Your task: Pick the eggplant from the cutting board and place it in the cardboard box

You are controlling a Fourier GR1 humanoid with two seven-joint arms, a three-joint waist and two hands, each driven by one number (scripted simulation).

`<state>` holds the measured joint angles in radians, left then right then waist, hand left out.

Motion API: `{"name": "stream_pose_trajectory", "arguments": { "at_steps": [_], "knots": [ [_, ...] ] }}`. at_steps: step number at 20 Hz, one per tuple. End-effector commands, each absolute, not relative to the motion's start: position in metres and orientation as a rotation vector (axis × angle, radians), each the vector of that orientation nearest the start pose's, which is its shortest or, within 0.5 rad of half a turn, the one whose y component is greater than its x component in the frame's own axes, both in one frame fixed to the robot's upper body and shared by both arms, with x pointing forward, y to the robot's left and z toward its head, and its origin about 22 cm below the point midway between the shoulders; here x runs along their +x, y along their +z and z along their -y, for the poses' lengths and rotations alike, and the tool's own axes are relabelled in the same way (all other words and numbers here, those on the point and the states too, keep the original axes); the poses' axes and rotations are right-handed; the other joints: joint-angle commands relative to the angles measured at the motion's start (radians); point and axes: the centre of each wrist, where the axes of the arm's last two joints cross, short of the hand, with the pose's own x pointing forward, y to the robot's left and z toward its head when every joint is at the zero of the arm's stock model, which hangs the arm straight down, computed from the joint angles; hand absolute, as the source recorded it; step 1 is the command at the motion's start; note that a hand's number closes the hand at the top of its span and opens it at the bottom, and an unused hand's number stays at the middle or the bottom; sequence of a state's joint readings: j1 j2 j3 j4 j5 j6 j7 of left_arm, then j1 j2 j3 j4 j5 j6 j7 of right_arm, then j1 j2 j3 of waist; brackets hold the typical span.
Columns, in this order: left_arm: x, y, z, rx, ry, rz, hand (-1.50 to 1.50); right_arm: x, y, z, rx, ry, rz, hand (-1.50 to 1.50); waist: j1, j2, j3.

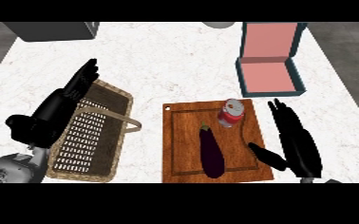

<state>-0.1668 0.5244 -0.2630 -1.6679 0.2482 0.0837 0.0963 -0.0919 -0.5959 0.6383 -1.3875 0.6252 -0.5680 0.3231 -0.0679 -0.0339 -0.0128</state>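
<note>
- Currently, right hand (298, 142): fingers straight and pressed close together, tips pointing away from the robot, just past the right edge of the cutting board (184, 144). Thumb juts out to the left, its tip over the board's lower right part. Nothing held; no contact with the eggplant.
- Left hand (61, 102): fingers straight, lying close together, angled up and to the right, over the left rim of the wicker basket (91, 137). Nothing in it. Grey forearm shows at the lower left corner.
- Eggplant (211, 153): dark purple, long, lying lengthwise on the wooden board, slightly left of the board's centre. Stem end points away from the robot, thicker end near the board's front edge. Well apart from both hands.
- Red can (231, 112): on the board's far right part, upright, apart from the eggplant.
- Box (269, 81): beyond the board, to the right; teal outside, pink inside, lid flipped open to the rear. Nothing visible inside.
- Basket: left of the board, handle arching towards the board.
</note>
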Motion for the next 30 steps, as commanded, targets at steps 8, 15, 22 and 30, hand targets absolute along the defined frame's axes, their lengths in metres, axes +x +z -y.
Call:
{"name": "stream_pose_trajectory", "arguments": {
  "at_steps": [8,15,22,30],
  "knots": [
    [0.259,0.060,-0.245,0.014,-0.437,1.580,0.00,0.191,0.025,0.147,-0.882,1.061,1.047,-1.50,0.017,0.015,-0.003],
    [0.269,0.069,-0.219,-0.024,-0.434,1.596,0.00,0.174,0.091,0.073,-0.925,1.003,0.911,-1.50,0.043,0.027,0.008],
    [0.268,0.042,-0.215,-0.035,-0.444,1.587,0.00,0.183,0.079,0.035,-0.954,0.999,0.841,-1.50,0.056,0.035,0.010],
    [0.269,0.035,-0.196,-0.025,-0.463,1.605,0.00,0.189,0.064,0.041,-0.940,0.985,0.768,-1.50,0.052,0.034,0.012]
  ]
}}
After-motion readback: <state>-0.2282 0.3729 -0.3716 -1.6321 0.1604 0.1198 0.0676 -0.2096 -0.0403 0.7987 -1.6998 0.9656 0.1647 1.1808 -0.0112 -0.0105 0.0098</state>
